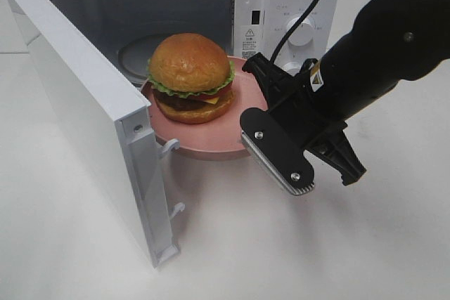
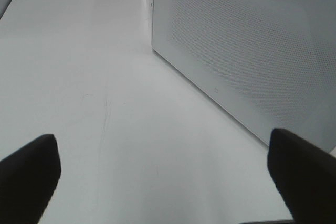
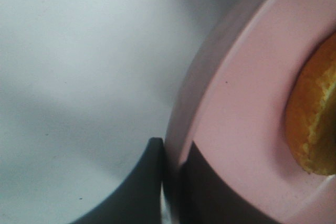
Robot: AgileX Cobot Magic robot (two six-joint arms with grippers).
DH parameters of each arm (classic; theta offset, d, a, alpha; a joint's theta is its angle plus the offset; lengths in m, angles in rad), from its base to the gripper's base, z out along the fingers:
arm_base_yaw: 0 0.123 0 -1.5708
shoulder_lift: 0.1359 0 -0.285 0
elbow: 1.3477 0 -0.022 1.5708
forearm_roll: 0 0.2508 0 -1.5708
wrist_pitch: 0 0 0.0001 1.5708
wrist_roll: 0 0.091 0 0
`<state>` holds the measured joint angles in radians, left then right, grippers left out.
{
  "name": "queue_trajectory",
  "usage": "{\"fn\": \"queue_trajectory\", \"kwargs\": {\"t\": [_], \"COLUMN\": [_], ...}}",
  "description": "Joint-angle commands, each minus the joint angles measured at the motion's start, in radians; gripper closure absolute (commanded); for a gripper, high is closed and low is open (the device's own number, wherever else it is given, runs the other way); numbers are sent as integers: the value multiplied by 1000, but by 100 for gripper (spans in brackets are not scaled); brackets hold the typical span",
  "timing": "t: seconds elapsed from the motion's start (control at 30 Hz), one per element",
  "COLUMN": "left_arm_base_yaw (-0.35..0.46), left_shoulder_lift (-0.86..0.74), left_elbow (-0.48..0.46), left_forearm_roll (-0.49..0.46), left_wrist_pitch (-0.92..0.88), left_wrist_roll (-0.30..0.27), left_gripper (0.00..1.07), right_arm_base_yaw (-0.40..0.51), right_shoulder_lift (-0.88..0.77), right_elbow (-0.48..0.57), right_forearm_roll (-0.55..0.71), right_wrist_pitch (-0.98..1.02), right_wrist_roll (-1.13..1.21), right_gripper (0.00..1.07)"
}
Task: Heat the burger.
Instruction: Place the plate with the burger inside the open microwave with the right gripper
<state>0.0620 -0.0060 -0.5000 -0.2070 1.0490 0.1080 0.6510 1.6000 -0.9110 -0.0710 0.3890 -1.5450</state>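
Note:
The burger (image 1: 191, 75), with a golden bun and a lettuce frill, sits on a round pink plate (image 1: 218, 135) at the mouth of the open microwave (image 1: 211, 5). The plate's near part overhangs the table. My right gripper (image 1: 261, 75) is shut on the plate's right rim. The right wrist view shows its fingers (image 3: 149, 182) pinching the plate (image 3: 241, 103) with the burger's bun (image 3: 315, 124) at the edge. My left gripper (image 2: 165, 182) is open and holds nothing, high over the table beside the outer face of the microwave door (image 2: 252, 51). It does not show in the exterior high view.
The microwave door (image 1: 84, 103) swings out to the left towards the table's front. The control knob (image 1: 302, 31) is on the microwave's right panel. A black cable (image 1: 309, 5) runs up from my right arm. White table (image 1: 281, 244) lies in front.

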Motion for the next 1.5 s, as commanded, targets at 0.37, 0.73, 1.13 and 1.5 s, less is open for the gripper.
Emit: {"fn": "queue_trajectory", "kwargs": {"t": [0.37, 0.73, 1.13, 1.5], "left_arm_base_yaw": [5, 5, 5, 5], "left_shoulder_lift": [-24, -24, -24, -24], "left_elbow": [2, 2, 2, 2], "left_forearm_roll": [-3, -3, -3, -3], "left_wrist_pitch": [-14, -14, -14, -14], "left_wrist_roll": [-4, -4, -4, -4], "left_gripper": [4, 4, 4, 4], "right_arm_base_yaw": [-4, -4, -4, -4], "right_shoulder_lift": [120, 225, 322, 402], "right_elbow": [-142, -250, -382, -511], "right_forearm_roll": [14, 10, -6, -85], "right_wrist_pitch": [-67, -58, 10, 45], "right_wrist_roll": [-7, 11, 11, 102], "right_gripper": [107, 107, 107, 107]}}
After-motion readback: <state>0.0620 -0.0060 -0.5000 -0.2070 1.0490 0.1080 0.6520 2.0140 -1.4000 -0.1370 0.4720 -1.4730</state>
